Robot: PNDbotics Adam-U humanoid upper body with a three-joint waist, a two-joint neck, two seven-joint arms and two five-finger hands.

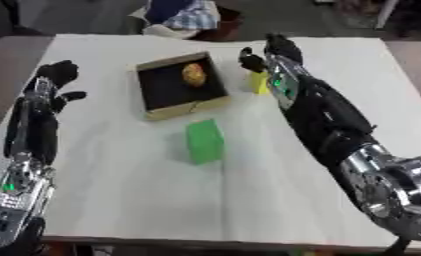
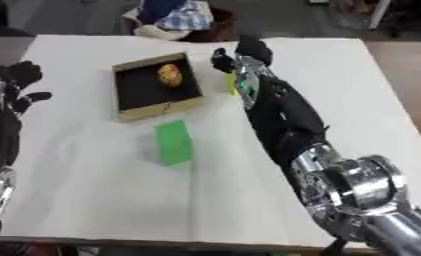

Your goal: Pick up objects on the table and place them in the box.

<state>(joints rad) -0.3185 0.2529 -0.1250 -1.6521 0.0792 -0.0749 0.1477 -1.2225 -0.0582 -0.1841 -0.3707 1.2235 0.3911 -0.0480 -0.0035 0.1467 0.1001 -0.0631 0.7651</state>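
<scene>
A shallow cardboard box [image 1: 180, 86] with a dark inside sits on the far middle of the white table [image 1: 248, 200], turned a little askew. Inside it, toward its far right corner, lies a small yellowish-brown rounded object [image 1: 193, 74], perhaps a potato. Just outside the box's right wall stands a small yellow block [image 1: 261, 83], partly hidden behind the right hand [image 1: 270, 55]. Near the box's front edge, slightly apart from it, a green rectangular block [image 1: 204, 141] stands on the tabletop.

The right hand hovers at the yellow block, thumb on the box side and fingers on the far side, open and not yet around the block; whether they actually touch it cannot be told. The right forearm runs diagonally from the lower right corner across the table, covering much of the right-hand surface and passing just to the right of the green block.

The left hand [image 1: 56, 80] is raised over the table's left edge, well apart from the box, fingers relaxed and bunched with the thumb sticking out to the side, holding nothing.

The near half of the table in front of the green block is bare. Beyond the far edge lies a bundle of checked cloth [image 1: 185, 16].
</scene>
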